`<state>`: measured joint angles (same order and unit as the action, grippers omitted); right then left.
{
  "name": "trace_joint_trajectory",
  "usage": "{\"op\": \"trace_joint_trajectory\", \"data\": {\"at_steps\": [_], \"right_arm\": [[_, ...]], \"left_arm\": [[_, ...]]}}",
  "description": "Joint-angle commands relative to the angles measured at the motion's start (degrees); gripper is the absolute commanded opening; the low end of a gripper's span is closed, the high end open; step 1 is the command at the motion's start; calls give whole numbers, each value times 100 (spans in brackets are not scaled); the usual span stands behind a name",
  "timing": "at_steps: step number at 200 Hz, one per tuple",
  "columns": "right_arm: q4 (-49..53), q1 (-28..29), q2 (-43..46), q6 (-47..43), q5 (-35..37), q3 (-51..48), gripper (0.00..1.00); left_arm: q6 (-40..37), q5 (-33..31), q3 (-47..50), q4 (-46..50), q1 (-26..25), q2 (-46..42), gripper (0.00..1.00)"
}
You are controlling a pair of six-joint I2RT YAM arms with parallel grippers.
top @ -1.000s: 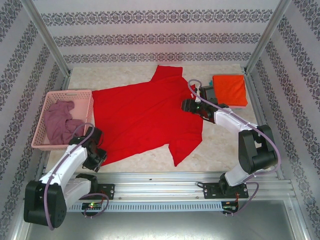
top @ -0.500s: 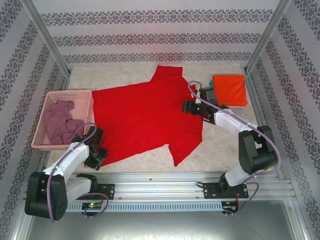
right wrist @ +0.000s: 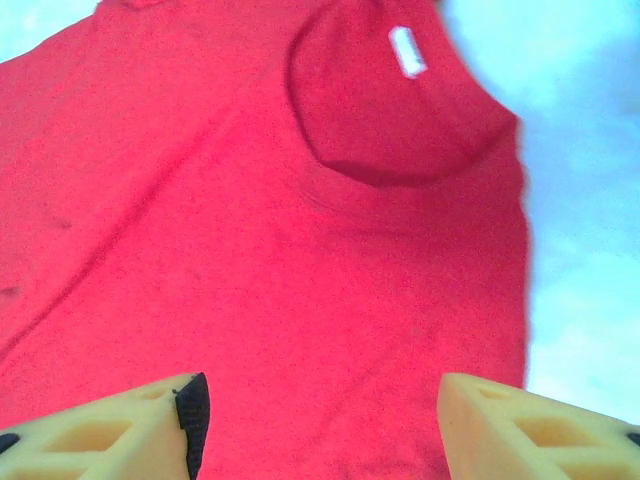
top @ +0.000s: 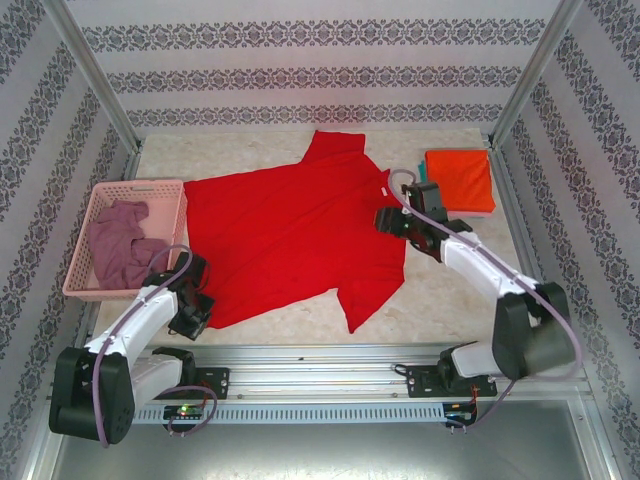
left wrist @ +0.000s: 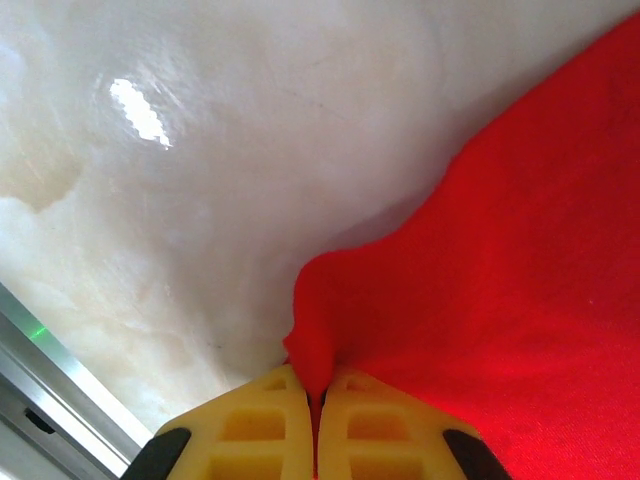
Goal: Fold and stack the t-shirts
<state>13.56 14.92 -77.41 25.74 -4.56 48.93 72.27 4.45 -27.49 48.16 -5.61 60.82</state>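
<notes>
Inside the basket (top: 140, 185) lies a mauve shirt (top: 118, 245); left claw (left wrist: 315, 388) pinches red shirt (top: 290, 235), right claw (right wrist: 320, 392) gapes.

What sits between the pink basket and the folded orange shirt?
The red t-shirt, spread on the table, with the right end effector above its collar end, in the top view.
</notes>
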Motion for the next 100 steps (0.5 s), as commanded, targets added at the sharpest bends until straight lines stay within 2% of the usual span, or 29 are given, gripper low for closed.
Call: {"op": "trace_joint_trajectory", "data": {"at_steps": [1,25,48,72,100], "right_arm": [[936,152,483,416,546,-443,62],[1309,448,899,737,580,-963,61],[1478,481,1000,980,596,-1327,59],[1339,540,714,1035,419,-1436,53],[1354,890,182,941,514,-1003,47]], "left_arm": [[-168,-58,45,163,7,-78,0],[-274,-84,-35,115,11,-52,0],[-368,-106,-72,2,7,52,0],[-443,-102,-55,-129,16,198,0],[-502,-50,-38,-193,16,321,0]]}}
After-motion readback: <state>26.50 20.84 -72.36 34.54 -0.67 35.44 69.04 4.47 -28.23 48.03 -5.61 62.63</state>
